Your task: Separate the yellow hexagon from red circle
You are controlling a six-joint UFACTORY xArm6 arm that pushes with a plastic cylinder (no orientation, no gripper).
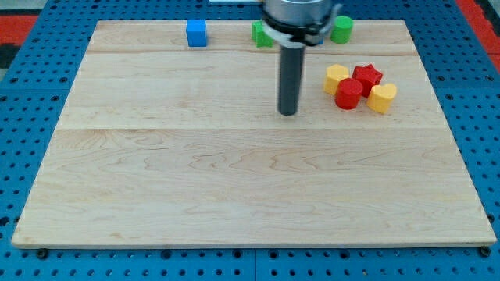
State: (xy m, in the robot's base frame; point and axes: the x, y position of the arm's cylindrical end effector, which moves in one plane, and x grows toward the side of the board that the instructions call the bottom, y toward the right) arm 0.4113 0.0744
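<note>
A yellow hexagon (337, 78) lies at the view's upper right, touching a red circle (348, 94) just below and right of it. A red star (368, 76) sits behind the circle, and a second yellow block (382, 97), rounded in shape, lies to the circle's right. The four form one tight cluster. My tip (289, 113) rests on the board to the left of the cluster, about 50 pixels from the hexagon, touching no block.
A blue cube (196, 33) stands near the view's top edge, left of the rod. A green block (262, 34) is partly hidden behind the rod. A green cylinder (341, 29) stands at the top, right of the rod. The wooden board (234, 179) lies on a blue pegboard.
</note>
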